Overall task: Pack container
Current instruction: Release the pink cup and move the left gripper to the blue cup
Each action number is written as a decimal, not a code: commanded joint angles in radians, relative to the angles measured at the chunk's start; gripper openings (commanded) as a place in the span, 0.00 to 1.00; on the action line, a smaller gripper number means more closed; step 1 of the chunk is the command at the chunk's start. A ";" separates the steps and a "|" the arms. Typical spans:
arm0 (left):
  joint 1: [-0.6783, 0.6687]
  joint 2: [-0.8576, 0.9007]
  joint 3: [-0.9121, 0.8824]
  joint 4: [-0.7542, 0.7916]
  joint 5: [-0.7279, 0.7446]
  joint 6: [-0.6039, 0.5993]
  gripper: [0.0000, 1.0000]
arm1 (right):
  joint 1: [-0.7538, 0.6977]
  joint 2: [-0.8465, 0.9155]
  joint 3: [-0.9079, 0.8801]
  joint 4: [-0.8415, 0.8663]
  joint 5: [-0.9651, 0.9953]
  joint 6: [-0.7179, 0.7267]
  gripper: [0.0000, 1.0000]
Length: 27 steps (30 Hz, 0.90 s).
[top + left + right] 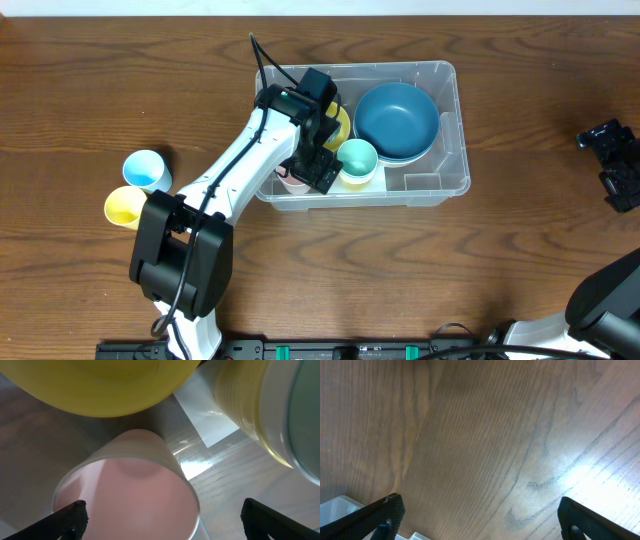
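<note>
So, left fingers [322,176] are spread wide, down inside the container [380,65] at its near-left corner. Pink cup [125,495] sits right under and between them, mouth toward the wrist cam, neither finger touching it that I can see, so I read it as placed, not held.

Beside it in the bin: yellow bowl [341,126], mint cup [357,160], blue bowl [397,120]. The bin's long axis runs left-right across the surface, and it's mid-surface.

Outside the bin are 2 cups, blue [146,170] and yellow [124,207], touching each other, well left of the bin and close to the left arm's base.

Right fingers [612,165] are also wide, holding nothing, parked at the far right over bare wood, well apart from both cups.

My call: left arm takes the next pick. It lifts clear of the rim, then swings left.
</note>
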 commanded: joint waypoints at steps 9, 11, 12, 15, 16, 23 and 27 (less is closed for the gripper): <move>0.045 -0.222 0.078 -0.024 0.006 -0.032 0.98 | -0.007 0.004 0.005 0.000 0.001 0.014 0.99; 0.071 -0.277 0.079 -0.019 0.006 -0.032 0.98 | -0.007 0.004 0.005 -0.001 0.001 0.014 0.99; 0.090 -0.309 0.079 -0.018 0.002 -0.032 0.98 | -0.007 0.004 0.005 -0.001 0.001 0.014 0.99; 0.159 -0.388 0.079 -0.029 -0.058 -0.061 0.98 | -0.007 0.004 0.005 -0.001 0.001 0.014 0.99; 0.180 -0.402 0.079 -0.037 -0.078 -0.072 0.98 | -0.007 0.004 0.005 -0.001 0.001 0.014 0.99; 0.423 -0.423 0.045 -0.108 -0.128 -0.163 0.98 | -0.007 0.004 0.005 -0.001 0.001 0.014 0.99; 0.549 -0.396 -0.024 -0.084 -0.127 -0.171 0.98 | -0.007 0.004 0.005 -0.001 0.001 0.014 0.99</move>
